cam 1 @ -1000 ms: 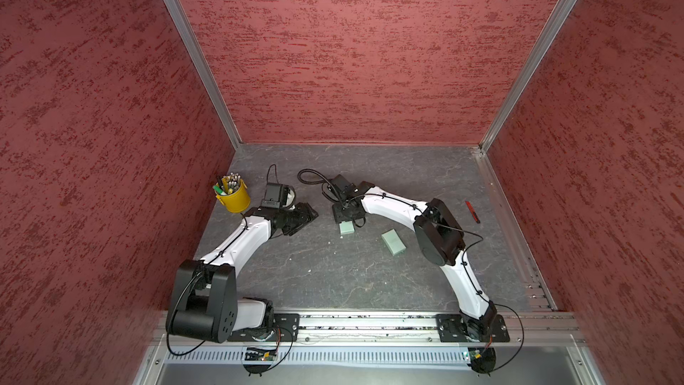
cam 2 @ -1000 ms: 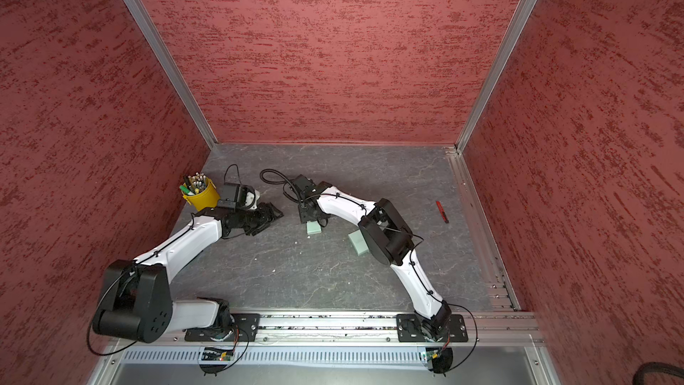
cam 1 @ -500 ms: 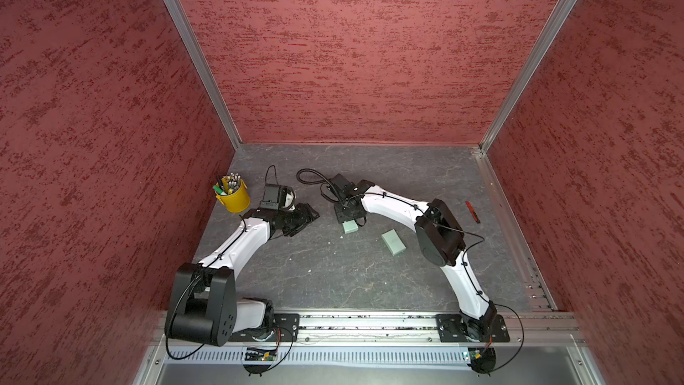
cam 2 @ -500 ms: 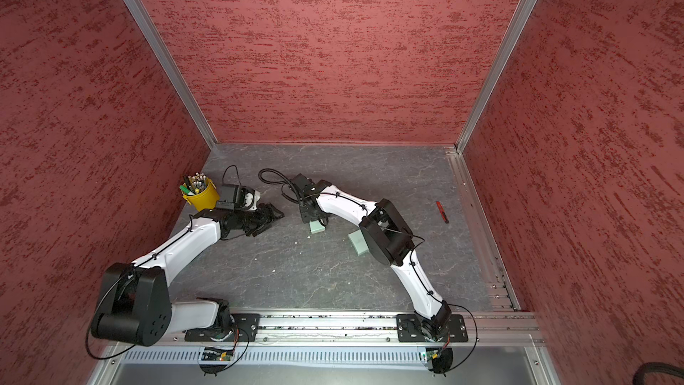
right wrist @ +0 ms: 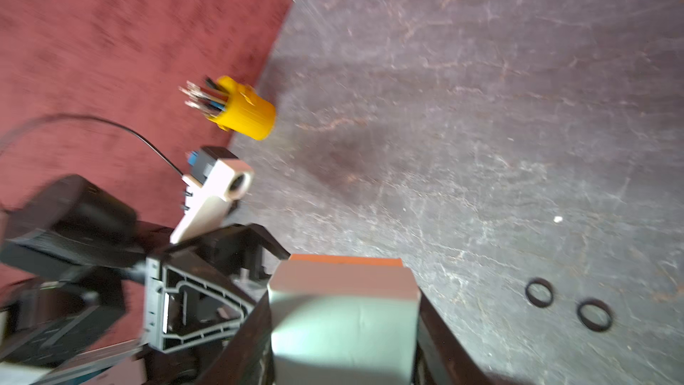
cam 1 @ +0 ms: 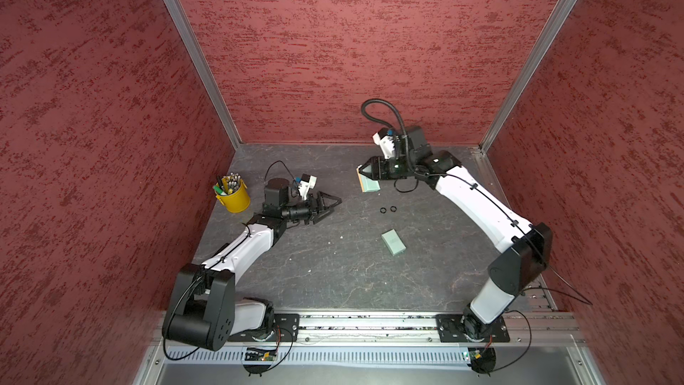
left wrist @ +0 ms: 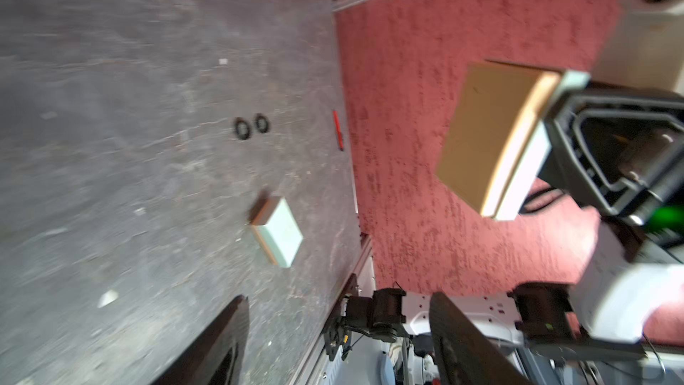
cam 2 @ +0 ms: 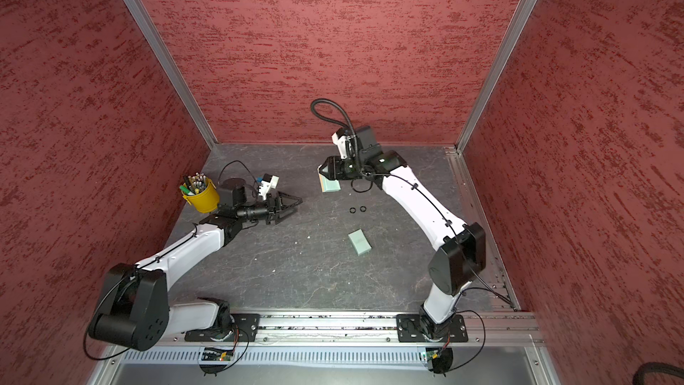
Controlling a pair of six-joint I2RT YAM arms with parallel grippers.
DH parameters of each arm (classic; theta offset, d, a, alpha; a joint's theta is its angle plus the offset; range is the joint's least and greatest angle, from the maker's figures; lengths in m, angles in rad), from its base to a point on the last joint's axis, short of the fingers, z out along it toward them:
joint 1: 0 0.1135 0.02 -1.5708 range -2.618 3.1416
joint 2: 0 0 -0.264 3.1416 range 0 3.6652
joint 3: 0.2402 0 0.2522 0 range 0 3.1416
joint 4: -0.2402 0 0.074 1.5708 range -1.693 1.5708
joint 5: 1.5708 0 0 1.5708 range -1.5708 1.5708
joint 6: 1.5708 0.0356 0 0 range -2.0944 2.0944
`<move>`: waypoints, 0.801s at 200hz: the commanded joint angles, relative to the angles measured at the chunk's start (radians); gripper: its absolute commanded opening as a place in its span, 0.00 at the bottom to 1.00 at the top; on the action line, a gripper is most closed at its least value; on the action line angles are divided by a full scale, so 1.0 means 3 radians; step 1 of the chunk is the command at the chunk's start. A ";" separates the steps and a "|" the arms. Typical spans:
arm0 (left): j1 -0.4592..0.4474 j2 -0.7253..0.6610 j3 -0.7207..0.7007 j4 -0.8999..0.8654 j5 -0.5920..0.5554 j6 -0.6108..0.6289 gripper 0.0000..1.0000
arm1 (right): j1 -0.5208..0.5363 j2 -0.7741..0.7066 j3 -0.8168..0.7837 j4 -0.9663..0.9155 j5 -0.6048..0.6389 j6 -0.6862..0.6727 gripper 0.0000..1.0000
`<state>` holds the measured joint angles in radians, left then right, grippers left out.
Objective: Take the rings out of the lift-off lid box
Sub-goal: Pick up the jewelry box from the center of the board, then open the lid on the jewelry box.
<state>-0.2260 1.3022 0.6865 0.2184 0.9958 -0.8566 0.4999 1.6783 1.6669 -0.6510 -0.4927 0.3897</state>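
Two black rings [cam 1: 383,210] [cam 1: 394,209] lie side by side on the grey table [cam 1: 333,272], also seen in the right wrist view [right wrist: 539,291]. My right gripper [cam 1: 366,173] is shut on the mint-green box [cam 1: 370,185], held above the table behind the rings and tipped on its side. Its brown face [left wrist: 492,135] shows in the left wrist view. A second mint-green piece [cam 1: 393,242], the lid as it seems, lies flat in front of the rings. Left of the rings my left gripper [cam 1: 332,207] hangs open with nothing between its fingers [left wrist: 229,327].
A yellow cup of pens [cam 1: 233,196] stands at the back left by the wall, just behind my left arm. A red pen [left wrist: 337,135] lies near the right wall rail. Red walls close the table on three sides.
My right gripper has lifted the box off the table and carried it back. Two rings now lie on the table. The left gripper's jaws have spread wider.
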 commanded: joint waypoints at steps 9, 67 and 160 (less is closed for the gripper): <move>-0.0330 0.0091 0.0066 0.1159 0.0071 -0.0499 0.81 | -0.0124 -0.0118 -0.0410 0.0554 -0.1133 0.0250 0.50; -0.0568 0.0419 0.0089 0.2156 -0.0295 -0.1073 0.82 | -0.0199 -0.0448 -0.1056 0.1444 -0.1622 0.0802 0.49; -0.0622 0.0558 0.0062 0.2500 -0.0254 -0.1249 0.80 | -0.0260 -0.0535 -0.1436 0.2269 -0.1847 0.1355 0.48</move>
<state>-0.4049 1.4441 0.6994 0.8856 0.9073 -1.1995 0.4252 1.5360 1.2758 -0.1173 -0.9970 0.7166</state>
